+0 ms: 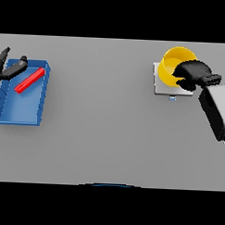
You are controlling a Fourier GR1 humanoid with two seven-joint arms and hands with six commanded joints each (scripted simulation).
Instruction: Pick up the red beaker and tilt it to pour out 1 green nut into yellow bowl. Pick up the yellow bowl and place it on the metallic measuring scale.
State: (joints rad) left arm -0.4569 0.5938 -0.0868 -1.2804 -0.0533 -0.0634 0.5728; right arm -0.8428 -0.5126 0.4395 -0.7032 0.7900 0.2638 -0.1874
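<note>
Yellow bowl point(174, 66) in right robot hand point(194, 74)

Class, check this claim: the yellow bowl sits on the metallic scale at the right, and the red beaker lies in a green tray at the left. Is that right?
Not quite: the tray is blue, not green. The head view shows the yellow bowl on the metallic scale at the right, and the red beaker lying in that tray at the left.
</note>
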